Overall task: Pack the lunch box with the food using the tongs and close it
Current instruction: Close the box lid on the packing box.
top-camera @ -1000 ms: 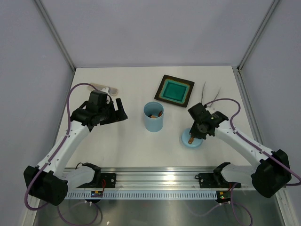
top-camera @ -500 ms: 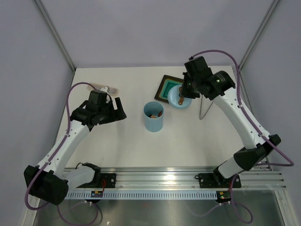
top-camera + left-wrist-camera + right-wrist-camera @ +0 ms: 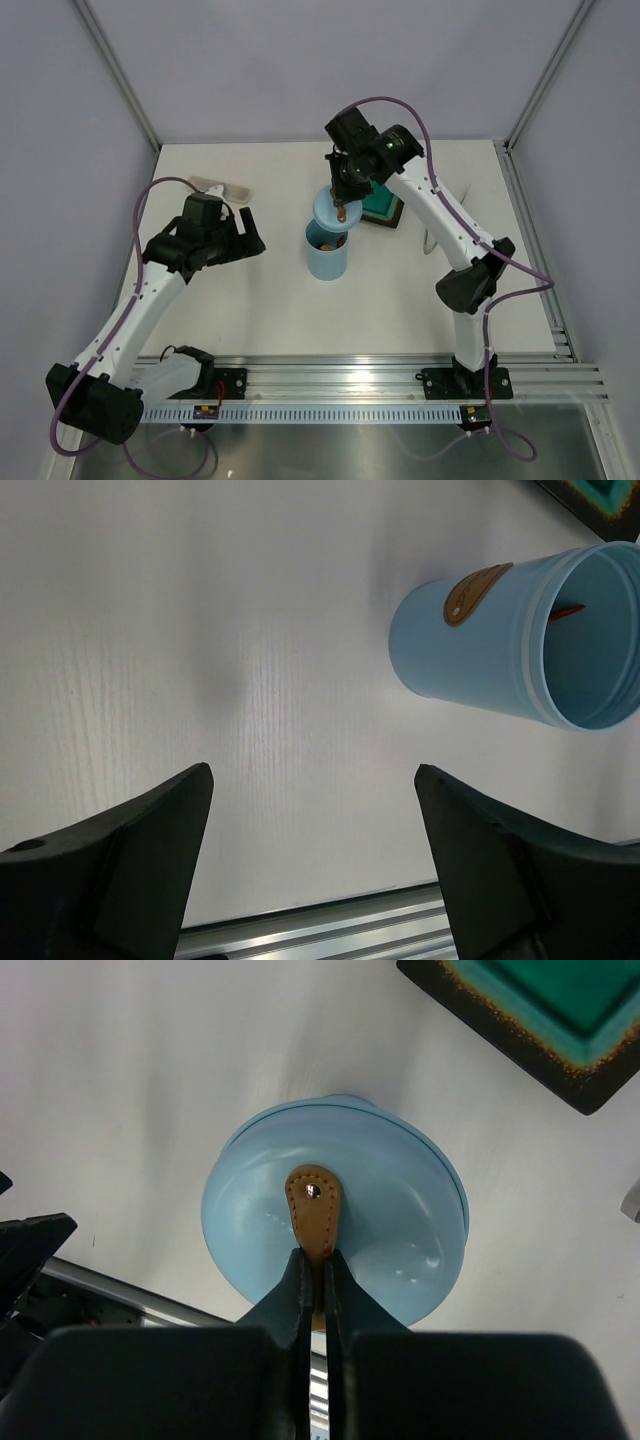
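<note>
Right gripper point(image 3: 318, 1260) pinched shut on the brown strap point(image 3: 314, 1200) of the round blue lid point(image 3: 390, 1220). The lid hangs over the far rim of the lunch box point(image 3: 326, 262); contact cannot be told. Teal plate point(image 3: 386, 208) just behind. Lunch box upright mid-table, food point(image 3: 328, 243) inside. Left gripper point(image 3: 312, 780) jaws spread wide, holding nothing, well left of the lunch box

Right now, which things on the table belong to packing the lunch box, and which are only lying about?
For the job:
- lunch box
- lid, held by the right gripper
- food, inside the lunch box
- tongs, mostly hidden behind the right arm

Lying about:
- square plate
- pale small object, far left; too small to identify
</note>
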You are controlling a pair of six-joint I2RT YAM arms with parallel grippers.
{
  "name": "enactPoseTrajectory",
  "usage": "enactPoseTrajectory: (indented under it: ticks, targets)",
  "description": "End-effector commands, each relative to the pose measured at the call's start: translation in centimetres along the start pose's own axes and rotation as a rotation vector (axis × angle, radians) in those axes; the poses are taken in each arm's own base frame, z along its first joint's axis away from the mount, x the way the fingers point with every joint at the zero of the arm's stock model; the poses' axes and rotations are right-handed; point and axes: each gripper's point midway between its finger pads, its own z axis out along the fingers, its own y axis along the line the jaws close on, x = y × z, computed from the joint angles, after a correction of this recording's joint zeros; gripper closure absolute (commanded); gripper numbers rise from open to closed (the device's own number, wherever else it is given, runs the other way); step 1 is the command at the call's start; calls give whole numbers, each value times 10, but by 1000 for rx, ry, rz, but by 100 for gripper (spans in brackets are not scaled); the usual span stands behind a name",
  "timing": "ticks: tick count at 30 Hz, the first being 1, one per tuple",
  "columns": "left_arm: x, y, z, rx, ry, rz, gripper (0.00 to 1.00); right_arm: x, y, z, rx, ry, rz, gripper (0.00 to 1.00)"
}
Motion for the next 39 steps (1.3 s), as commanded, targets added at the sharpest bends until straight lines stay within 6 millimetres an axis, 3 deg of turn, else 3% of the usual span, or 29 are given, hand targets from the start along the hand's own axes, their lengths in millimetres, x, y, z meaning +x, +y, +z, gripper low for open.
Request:
enactPoseTrajectory:
  ticks: [1,6,17,39]
  targets:
    - [-10,1,-7,-3,-45,7,13,4,14,-8,-46,19,-47,100]
    - [-8,4,-8,-10,-55,-2,13,12,22,16,-55,73,-55,100]
    - [-5,7,-10,-18,-50,-5,13,20,30,44,-76,134,-60,100]
    - [0,11,-1,-23,-24,-19,14,37,24,59,-48,196,-50,100]
